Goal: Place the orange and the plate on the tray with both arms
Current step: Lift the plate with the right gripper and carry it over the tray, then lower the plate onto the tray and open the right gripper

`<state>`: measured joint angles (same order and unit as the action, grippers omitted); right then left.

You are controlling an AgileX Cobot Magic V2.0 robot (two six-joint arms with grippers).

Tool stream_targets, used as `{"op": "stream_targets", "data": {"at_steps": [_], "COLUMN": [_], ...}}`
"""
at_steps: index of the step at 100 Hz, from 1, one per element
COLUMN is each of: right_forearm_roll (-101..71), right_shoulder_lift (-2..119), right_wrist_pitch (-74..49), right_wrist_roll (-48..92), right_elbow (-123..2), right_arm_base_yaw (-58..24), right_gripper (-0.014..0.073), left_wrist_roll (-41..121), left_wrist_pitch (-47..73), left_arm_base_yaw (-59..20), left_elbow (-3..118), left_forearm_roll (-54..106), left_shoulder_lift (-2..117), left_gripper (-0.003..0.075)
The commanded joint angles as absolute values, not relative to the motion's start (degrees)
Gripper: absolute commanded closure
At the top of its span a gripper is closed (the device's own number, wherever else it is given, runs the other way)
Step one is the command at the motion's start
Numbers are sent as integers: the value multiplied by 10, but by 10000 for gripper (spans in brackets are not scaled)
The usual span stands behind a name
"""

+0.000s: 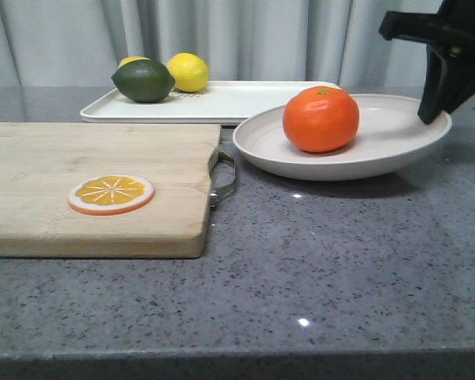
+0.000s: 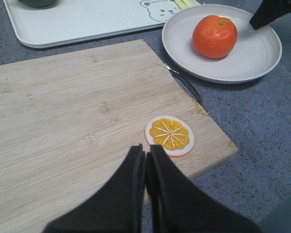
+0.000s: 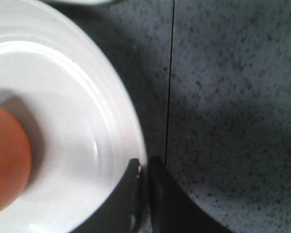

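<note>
The orange (image 1: 321, 119) sits in the off-white plate (image 1: 380, 154) on the grey counter, just in front of the white tray (image 1: 237, 99). My right gripper (image 1: 431, 115) is shut on the plate's right rim, one finger inside and one outside (image 3: 143, 162). That side of the plate (image 3: 63, 97) looks raised a little, with shadow beneath it. My left gripper (image 2: 146, 148) is shut and empty above the cutting board, close to the orange slice. It is far from the plate (image 2: 252, 58) and orange (image 2: 214, 36), and out of the front view.
A wooden cutting board (image 1: 87, 182) with a metal handle (image 1: 226, 178) lies at the left and bears a flat orange slice (image 1: 111, 194). A dark green lime (image 1: 142, 81) and yellow lemons (image 1: 188, 71) occupy the tray's left end. Grey curtains hang behind.
</note>
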<state>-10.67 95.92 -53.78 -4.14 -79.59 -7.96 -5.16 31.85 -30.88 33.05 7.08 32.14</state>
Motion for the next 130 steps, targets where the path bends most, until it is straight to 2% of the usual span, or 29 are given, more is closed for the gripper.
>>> {"op": "stream_targets", "data": {"at_steps": [1,48,72,103,130], "right_forearm_roll": [-117,-160,-184,-238,-249], "right_shoulder_lift": [942,1103,1193,1238,1266], "right_wrist_pitch": [-530,-618,-620,-532,-521], "right_wrist_roll": [-35,-35,-35,-35,-42], "right_elbow": [-848,-1126,-1253,-1289,-1290], "right_arm_base_yaw": [-76,-81,-81,-81,-81], "right_gripper": [662,662,662,662,662], "left_wrist_roll": [-57,-57,-57,-57,-57], "left_wrist_pitch": [275,267,267,267,267], "left_arm_base_yaw": [-306,-306,-306,-306,-306], "left_elbow": [346,346,346,346,346], "left_forearm_roll": [78,84,85,85,85], "left_shoulder_lift": [321,321,321,321,321], "left_gripper": [739,739,739,739,739]}}
